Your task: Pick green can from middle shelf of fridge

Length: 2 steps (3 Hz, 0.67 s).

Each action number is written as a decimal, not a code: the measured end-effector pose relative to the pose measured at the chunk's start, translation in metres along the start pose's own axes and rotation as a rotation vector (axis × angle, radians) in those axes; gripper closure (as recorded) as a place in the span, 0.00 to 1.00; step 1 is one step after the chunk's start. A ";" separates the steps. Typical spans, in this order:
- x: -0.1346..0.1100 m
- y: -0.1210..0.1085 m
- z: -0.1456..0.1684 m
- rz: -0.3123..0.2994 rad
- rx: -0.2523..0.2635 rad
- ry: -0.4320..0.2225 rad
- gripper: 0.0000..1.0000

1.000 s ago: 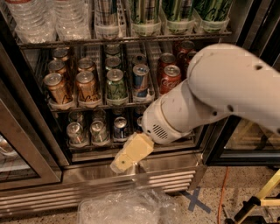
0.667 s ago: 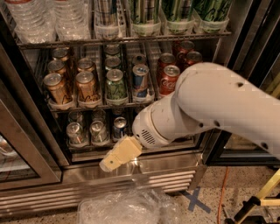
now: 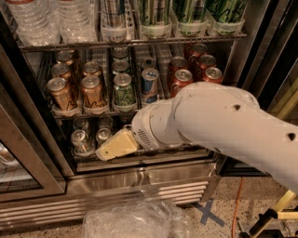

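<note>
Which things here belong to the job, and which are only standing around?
Job: green can; middle shelf; fridge; hand, low beside the silver cans.
Around: gold cans; red cans; blue-and-silver can; water bottles; crumpled plastic on the floor.

Readable text: none anywhere in view.
Green can (image 3: 124, 92): pale mottled print on green, no word legible.
Blue-and-silver can (image 3: 150, 83): coloured bands, lettering too blurred to read.
Gold cans (image 3: 92, 94): dark squiggled print, brand unreadable.
Red cans (image 3: 181, 80): print not legible.
Tall cans (image 3: 154, 13): green stripes, no letters made out.
Floor mark (image 3: 207, 212): cross of blue tape, an X shape, on speckled floor by the fridge (image 3: 139, 179) base.
End effector (image 3: 116, 146): plain pale yellow, unmarked; low in front of the silver cans (image 3: 82, 141), below the middle shelf (image 3: 74, 115).
</note>
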State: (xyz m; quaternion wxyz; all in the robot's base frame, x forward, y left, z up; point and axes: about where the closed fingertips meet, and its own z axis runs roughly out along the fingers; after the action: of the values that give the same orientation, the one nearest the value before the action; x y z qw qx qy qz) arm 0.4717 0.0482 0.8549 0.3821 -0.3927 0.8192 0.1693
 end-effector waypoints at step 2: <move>0.009 0.001 0.020 0.010 -0.025 0.022 0.00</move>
State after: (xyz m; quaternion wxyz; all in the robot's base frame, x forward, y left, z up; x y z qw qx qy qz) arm 0.4771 0.0556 0.8355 0.3673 -0.3951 0.8232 0.1770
